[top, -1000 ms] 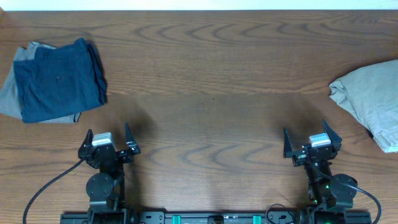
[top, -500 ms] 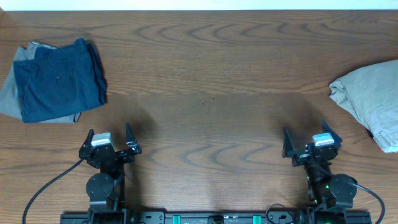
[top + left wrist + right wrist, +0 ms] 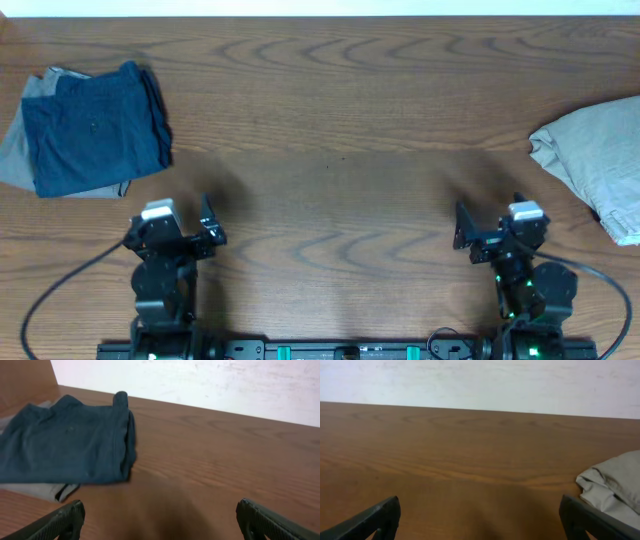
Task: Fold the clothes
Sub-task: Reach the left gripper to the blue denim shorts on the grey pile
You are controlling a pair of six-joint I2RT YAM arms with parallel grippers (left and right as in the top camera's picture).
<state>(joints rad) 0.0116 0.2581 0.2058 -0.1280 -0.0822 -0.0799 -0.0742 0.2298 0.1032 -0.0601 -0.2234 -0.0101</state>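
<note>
The navy blue shorts [image 3: 95, 130] lie folded at the table's far left, on top of a grey garment [image 3: 18, 150]. They also show in the left wrist view [image 3: 65, 442], ahead and left of the fingers. My left gripper [image 3: 172, 222] is open and empty near the front edge, well below the shorts. In its wrist view the left gripper [image 3: 160, 520] has both fingers wide apart over bare wood. My right gripper [image 3: 495, 222] is open and empty at the front right; in its wrist view the right gripper [image 3: 480, 517] holds nothing.
A beige garment [image 3: 595, 165] lies crumpled at the table's right edge, also in the right wrist view [image 3: 612, 487]. The wooden table [image 3: 330, 130] stretches between the two piles. A white wall [image 3: 480, 380] bounds the far side.
Both grippers have turned slightly in place. The garments have not moved, and both grippers stay open.
</note>
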